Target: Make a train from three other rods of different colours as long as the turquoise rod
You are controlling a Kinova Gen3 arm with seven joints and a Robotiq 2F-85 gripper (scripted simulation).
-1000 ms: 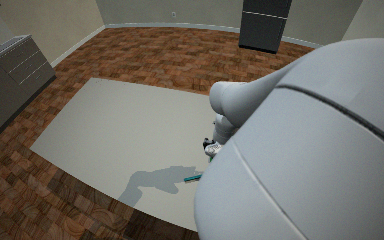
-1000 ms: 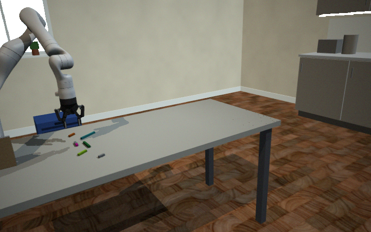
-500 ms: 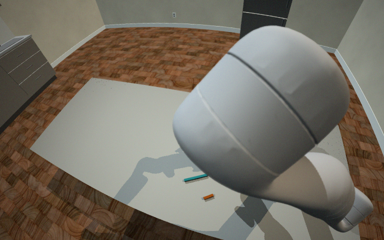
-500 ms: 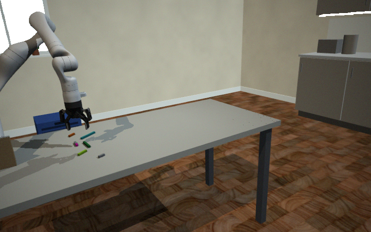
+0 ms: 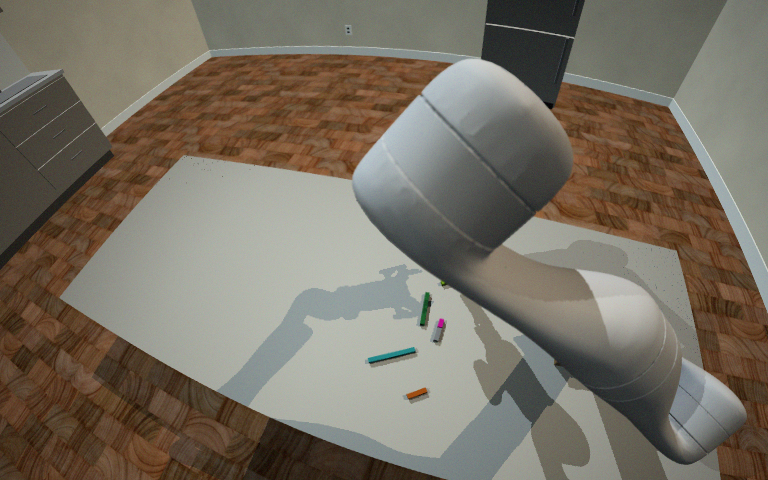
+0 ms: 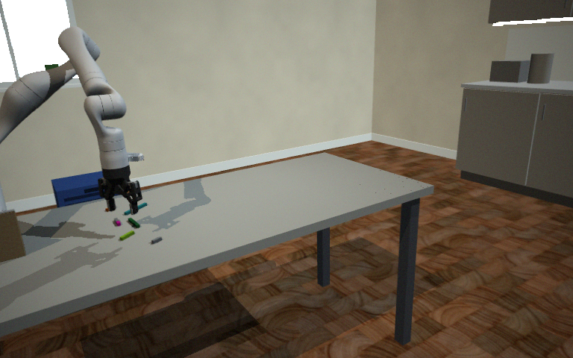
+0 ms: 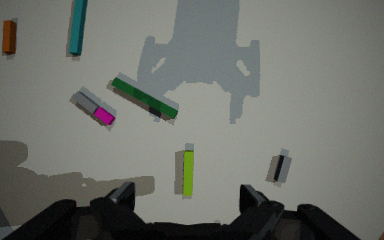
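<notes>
Lime-green square-section rod (image 5: 444,283) (image 6: 126,235) (image 7: 188,173) looks like the next pick: it lies flat and alone on the pale grey table (image 5: 226,226) (image 6: 274,202) (image 7: 325,100), mostly hidden by the arm in the top view. Reads as small, light and rigid; I'd expect no squash, but smooth faces could let it yaw if pinched off-centre. Grab mid-length across the two long sides, low down, leaving both ends free for the butt joint. Black two-finger gripper (image 6: 122,209) (image 7: 187,196) is spread wide with nothing in it, up above the table; in the wrist view the fingers sit either side of the rod's line, so the closing direction already looks about right. Lime 5 + magenta 2 + grey 3 = 10, so the short magenta rod (image 5: 440,323) (image 6: 118,222) (image 7: 104,116) and the grey rod (image 5: 437,334) (image 7: 87,102) end to end with it look like the started train. Lime needs a turn to match, then a gentle set-down at magenta's free end; any bump will likely skid that light pair. Watch the dark green rod (image 5: 424,309) (image 6: 133,222) (image 7: 145,97) beside them: an open finger could clip it. Turquoise rod (image 5: 391,355) (image 6: 141,206) (image 7: 78,25), short orange rod (image 5: 416,393) (image 7: 9,37) and loose second grey rod (image 6: 157,240) (image 7: 285,170) lie farther out, leave them.
</notes>
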